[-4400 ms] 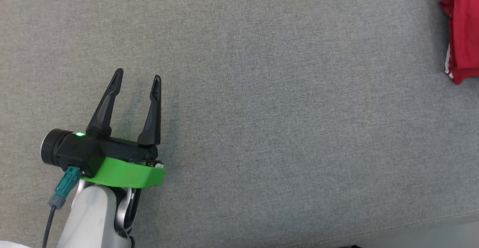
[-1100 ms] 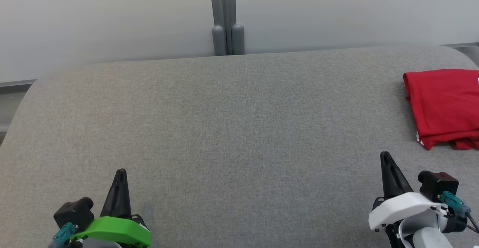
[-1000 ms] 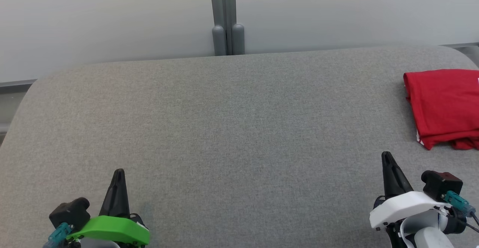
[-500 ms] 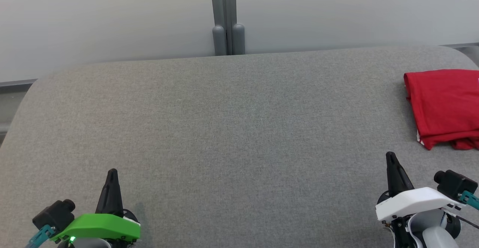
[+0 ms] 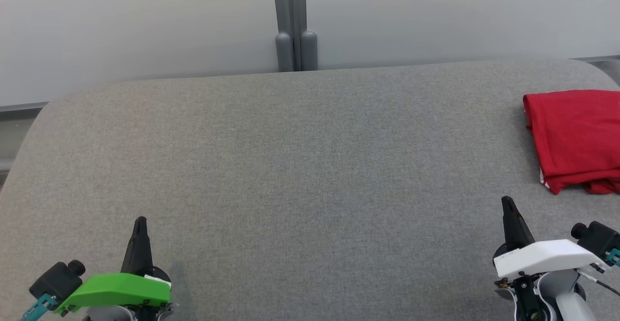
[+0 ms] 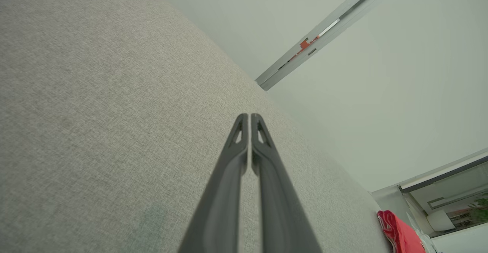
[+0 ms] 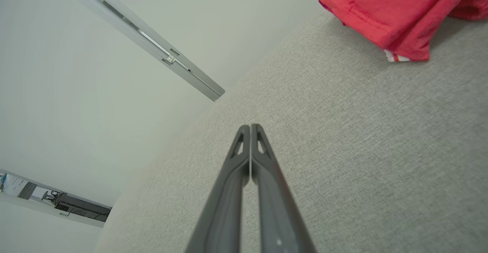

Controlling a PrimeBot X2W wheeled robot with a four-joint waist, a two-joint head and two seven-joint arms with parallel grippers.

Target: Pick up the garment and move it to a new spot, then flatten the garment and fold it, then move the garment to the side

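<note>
The folded red garment lies at the far right edge of the grey padded surface, with a bit of white trim at its near corner. It also appears in the right wrist view as a red garment at the top right, and in the left wrist view as a small red garment at the bottom right. My left gripper sits at the lower left, shut with nothing in it. My right gripper sits at the lower right, shut and empty, a short way in front of the garment.
A pale wall with a grey vertical post stands behind the surface. The surface's rounded far corners curve down at left and right. A wide stretch of bare grey fabric lies between the two grippers.
The head view has swung from looking down at the open left gripper to the whole surface. Over the last second both grippers, shut, have drawn slightly outward.
</note>
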